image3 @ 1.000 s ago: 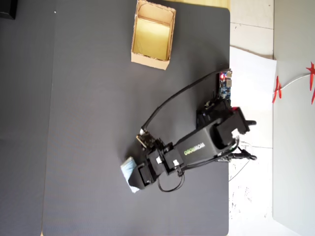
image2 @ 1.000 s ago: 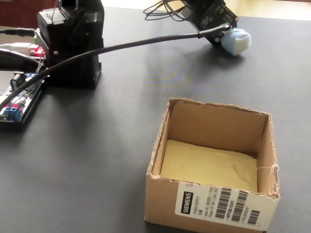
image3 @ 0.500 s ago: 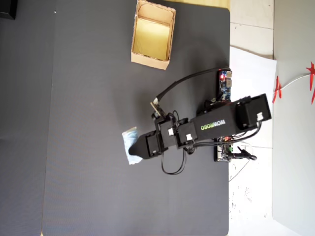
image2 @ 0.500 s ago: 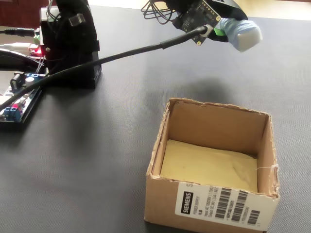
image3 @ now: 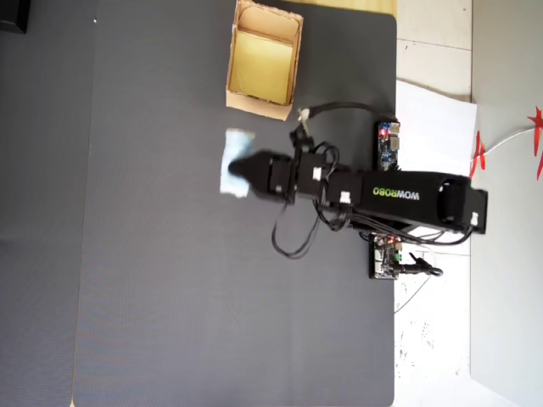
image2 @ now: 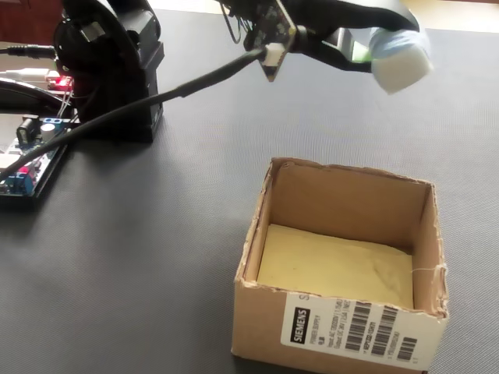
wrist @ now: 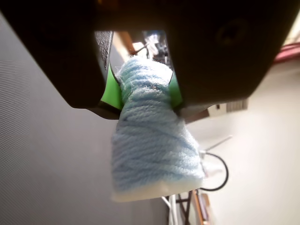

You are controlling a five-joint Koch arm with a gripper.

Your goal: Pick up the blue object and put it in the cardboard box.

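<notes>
The blue object (wrist: 150, 140), a pale blue ribbed roll, is pinched between my green-padded jaws and sticks out past them. My gripper (wrist: 140, 91) is shut on it. In the fixed view the blue object (image2: 402, 60) hangs in the air at the upper right, behind and above the cardboard box (image2: 343, 312), with my gripper (image2: 366, 51) holding it behind its near end. From overhead the blue object (image3: 234, 161) is a short way below the cardboard box (image3: 259, 103), held by my gripper (image3: 244, 165). The box is tan with a yellowish floor and nothing inside.
The arm's base (image2: 117, 70) stands at the back left of the dark mat in the fixed view, with circuit boards (image2: 27, 156) beside it. A black cable (image2: 156, 89) runs from the base to the wrist. White paper (image3: 433, 127) lies right of the mat.
The arm has swung toward the box with the blue object in its jaws, lifting it higher off the mat. The box has not moved.
</notes>
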